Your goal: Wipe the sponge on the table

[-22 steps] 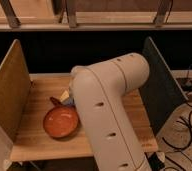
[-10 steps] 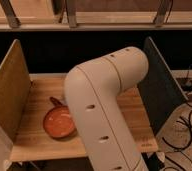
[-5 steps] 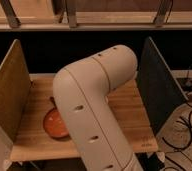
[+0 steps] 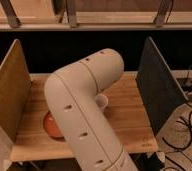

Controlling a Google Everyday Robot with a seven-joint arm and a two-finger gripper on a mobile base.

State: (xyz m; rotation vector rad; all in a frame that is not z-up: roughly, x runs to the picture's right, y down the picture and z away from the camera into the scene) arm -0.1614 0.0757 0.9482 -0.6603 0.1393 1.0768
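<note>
- We see the robot's pale arm (image 4: 79,115) filling the middle of the view. It rises from the bottom edge, bends at a thick elbow on the left, and then runs up and to the right over the table (image 4: 131,120).
- The gripper is out of sight behind the arm, somewhere over the middle of the table, so we cannot tell its state.
- The sponge does not show anywhere on the wood that we can see. The arm covers the centre of the table, and we cannot say whether the sponge lies behind it.
- The table is a light top of narrow plank strips, with its bare wood showing mainly on the right side and along the front edge.
- An orange pan (image 4: 50,127) rests on the left part of the table. Only its left rim shows — the arm covers the rest.
- A small pale rounded piece (image 4: 102,102) peeks out just right of the arm, and we cannot tell what it is.
- A tan panel (image 4: 6,95) stands upright along the table's left side and a dark panel (image 4: 156,90) along its right.
- Black cables (image 4: 186,132) trail over the floor to the right of the dark panel.
</note>
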